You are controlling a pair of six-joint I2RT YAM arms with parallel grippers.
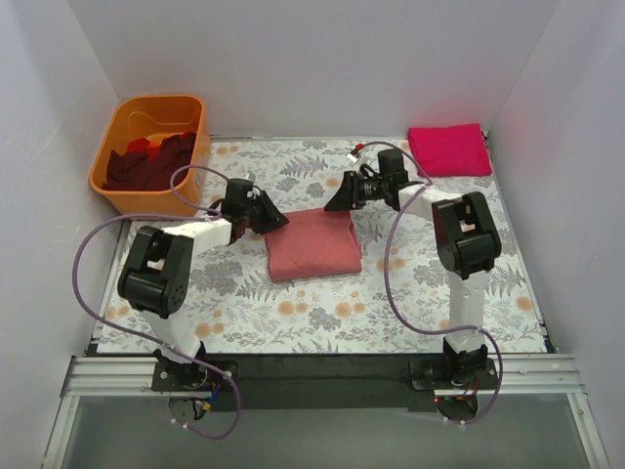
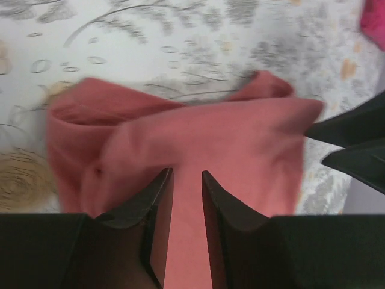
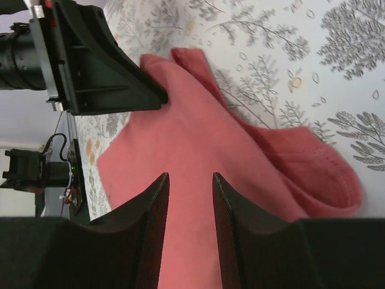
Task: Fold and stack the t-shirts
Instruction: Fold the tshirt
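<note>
A dusty salmon-pink t-shirt (image 1: 312,244) lies folded into a rough square on the floral cover at the middle. My left gripper (image 1: 274,221) hovers over its back left corner and my right gripper (image 1: 339,202) over its back right corner. In the left wrist view the left gripper (image 2: 186,174) is slightly open, empty, with pink cloth (image 2: 240,144) below. In the right wrist view the right gripper (image 3: 190,176) is open above the same shirt (image 3: 198,144). A folded magenta t-shirt (image 1: 449,149) lies at the back right. Dark maroon and red shirts (image 1: 146,162) fill the tub.
An orange plastic tub (image 1: 137,200) stands at the back left corner. White walls close in the left, back and right sides. The two grippers face each other closely across the shirt's far edge; the left gripper's finger (image 3: 102,66) shows in the right wrist view.
</note>
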